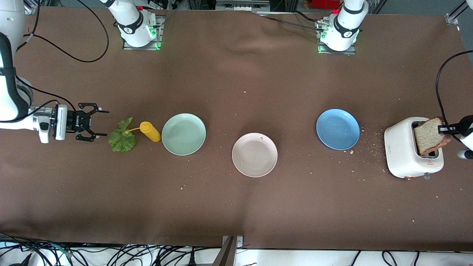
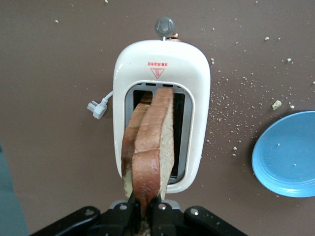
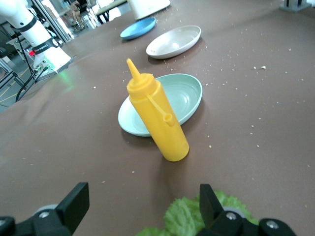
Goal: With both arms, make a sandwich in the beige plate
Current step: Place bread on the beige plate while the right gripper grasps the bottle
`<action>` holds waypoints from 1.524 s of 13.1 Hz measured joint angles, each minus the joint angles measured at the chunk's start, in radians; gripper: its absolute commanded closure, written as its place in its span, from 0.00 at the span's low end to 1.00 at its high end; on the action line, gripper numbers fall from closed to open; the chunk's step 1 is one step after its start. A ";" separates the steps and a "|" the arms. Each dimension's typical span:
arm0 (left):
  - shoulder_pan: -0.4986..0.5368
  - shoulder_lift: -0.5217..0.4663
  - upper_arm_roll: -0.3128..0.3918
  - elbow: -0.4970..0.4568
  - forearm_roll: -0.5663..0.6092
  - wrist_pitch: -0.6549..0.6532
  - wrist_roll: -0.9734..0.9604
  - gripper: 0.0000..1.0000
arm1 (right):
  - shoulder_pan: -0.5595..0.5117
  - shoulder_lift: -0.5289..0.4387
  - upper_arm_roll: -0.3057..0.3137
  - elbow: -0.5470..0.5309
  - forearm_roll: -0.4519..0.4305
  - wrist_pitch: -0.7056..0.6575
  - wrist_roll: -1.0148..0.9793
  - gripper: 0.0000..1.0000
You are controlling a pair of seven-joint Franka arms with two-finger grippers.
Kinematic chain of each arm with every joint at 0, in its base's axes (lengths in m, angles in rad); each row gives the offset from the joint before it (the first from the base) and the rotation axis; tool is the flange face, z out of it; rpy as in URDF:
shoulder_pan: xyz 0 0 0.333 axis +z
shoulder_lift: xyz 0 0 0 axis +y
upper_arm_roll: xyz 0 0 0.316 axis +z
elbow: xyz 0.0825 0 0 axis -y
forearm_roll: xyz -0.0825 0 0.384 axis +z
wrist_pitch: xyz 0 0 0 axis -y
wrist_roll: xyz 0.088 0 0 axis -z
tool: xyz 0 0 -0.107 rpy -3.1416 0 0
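While left gripper [image 2: 143, 209] clamps bread slice [image 2: 155, 147] in toaster [image 2: 199, 98], right gripper [image 1: 92, 124] gapes; beige plate [image 1: 255, 168] bare.

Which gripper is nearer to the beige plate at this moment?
Right. The right gripper, fingers open, is over the lettuce leaf at its end of the table. The left gripper holds a bread slice over the toaster, farther from the beige plate.

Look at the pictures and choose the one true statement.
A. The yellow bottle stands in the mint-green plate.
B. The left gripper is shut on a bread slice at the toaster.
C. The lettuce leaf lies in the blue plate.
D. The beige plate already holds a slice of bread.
B: the left gripper pinches a bread slice standing in the slot of the white toaster.
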 measured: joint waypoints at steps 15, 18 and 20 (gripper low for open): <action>-0.323 0.301 -0.064 0.094 -0.898 -0.088 -0.120 1.00 | 0.006 0.210 0.204 0.012 0.276 -0.047 -0.325 0.84; -0.428 0.352 -0.067 0.096 -0.994 0.103 -0.120 1.00 | 0.005 0.212 0.205 0.031 0.276 -0.048 -0.327 0.95; -0.497 0.380 -0.067 0.096 -1.040 0.218 -0.121 1.00 | 0.005 0.213 0.204 0.047 0.268 -0.056 -0.307 0.98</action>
